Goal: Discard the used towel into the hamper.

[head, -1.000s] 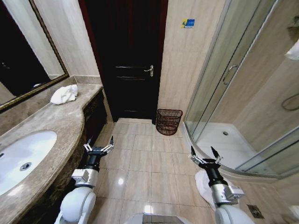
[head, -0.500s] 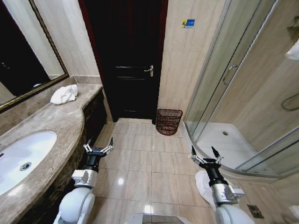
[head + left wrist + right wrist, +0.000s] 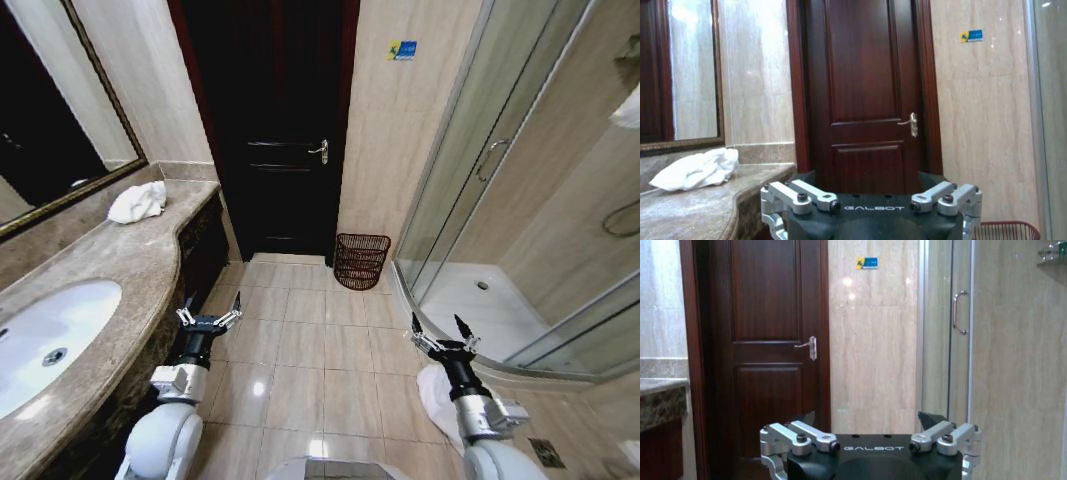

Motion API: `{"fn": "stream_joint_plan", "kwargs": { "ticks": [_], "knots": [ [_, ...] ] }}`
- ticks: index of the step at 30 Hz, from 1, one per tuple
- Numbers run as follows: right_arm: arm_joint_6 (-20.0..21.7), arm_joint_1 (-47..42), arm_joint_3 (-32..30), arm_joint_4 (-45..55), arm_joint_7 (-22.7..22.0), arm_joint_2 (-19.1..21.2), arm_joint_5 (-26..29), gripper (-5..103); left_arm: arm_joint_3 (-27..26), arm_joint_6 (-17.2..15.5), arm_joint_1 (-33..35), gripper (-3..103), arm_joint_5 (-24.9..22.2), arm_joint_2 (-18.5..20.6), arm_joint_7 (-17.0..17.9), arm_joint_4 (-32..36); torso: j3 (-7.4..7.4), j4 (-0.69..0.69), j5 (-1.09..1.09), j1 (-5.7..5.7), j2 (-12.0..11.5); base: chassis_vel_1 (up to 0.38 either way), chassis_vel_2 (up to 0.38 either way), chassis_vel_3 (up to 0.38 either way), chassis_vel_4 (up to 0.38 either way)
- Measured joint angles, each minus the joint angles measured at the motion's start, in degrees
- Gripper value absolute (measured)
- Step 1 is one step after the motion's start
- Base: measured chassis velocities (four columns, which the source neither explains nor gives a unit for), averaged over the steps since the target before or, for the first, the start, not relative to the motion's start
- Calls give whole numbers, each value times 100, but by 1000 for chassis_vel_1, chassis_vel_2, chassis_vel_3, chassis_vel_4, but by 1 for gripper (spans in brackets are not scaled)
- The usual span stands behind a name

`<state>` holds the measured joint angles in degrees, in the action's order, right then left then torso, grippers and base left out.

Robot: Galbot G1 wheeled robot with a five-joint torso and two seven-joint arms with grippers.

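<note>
White crumpled cloth towel (image 3: 137,202) lying at the far end of the mottled brown marble counter (image 3: 120,262), ahead and left of the left gripper (image 3: 209,319), fingers spread wide and holding nothing, so judged the nearer arm for the pick. Farther right, small round dark red-brown woven hamper (image 3: 361,260) standing on the tiled floor by the wall, just beside the dark wooden door (image 3: 275,130); right gripper (image 3: 440,340) hovering low, likewise wide open and empty.

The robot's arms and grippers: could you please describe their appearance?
Both arms have rounded white shells and black forearms. The left gripper and right gripper have silver bolted linkages and dark pointed fingertips. Each black gripper body bears white GALBOT lettering.
</note>
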<state>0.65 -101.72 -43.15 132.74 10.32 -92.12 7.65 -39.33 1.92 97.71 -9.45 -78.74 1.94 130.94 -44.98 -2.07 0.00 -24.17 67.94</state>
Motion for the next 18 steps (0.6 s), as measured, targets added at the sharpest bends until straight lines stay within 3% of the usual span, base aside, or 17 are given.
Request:
{"fn": "stream_joint_plan", "kwargs": {
  "ticks": [18],
  "knots": [
    [-42,29,-89,-1,-12,1,-111,100,-59,-129,-2,100,-205,-29,94,-4,0,0,0,0,0,0,0,0,0]
  ]
}}
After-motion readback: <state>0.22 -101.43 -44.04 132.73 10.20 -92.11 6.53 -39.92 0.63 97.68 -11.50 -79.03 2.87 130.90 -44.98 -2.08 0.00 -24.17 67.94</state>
